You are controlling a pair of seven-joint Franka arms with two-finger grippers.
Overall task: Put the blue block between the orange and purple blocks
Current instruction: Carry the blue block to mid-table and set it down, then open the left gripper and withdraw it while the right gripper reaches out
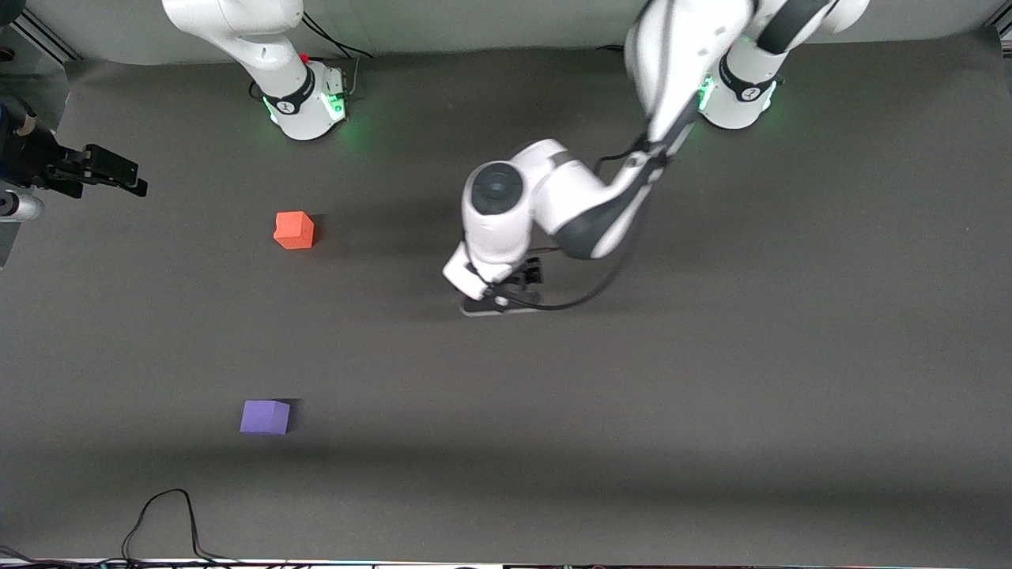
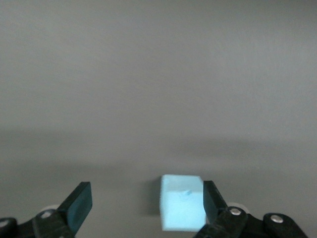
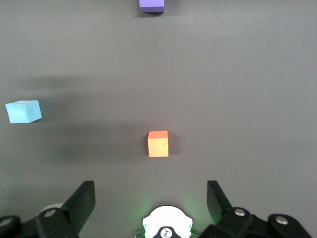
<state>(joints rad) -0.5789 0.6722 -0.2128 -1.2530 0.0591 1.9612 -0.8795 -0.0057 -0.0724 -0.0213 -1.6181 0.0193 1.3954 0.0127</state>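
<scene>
Below the open left claw (image 2: 143, 208) fingers — blue block (image 2: 182, 209).

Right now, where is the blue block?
The blue block lies on the table below the open fingers of the left tool. The front view hides it under that arm.

Lab: robot arms (image 1: 553, 205), grey table (image 1: 711, 395)

dark grey table (image 1: 791, 379) carries orange block (image 1: 294, 230), purple block (image 1: 265, 416), blue block (image 3: 23, 111).
</scene>
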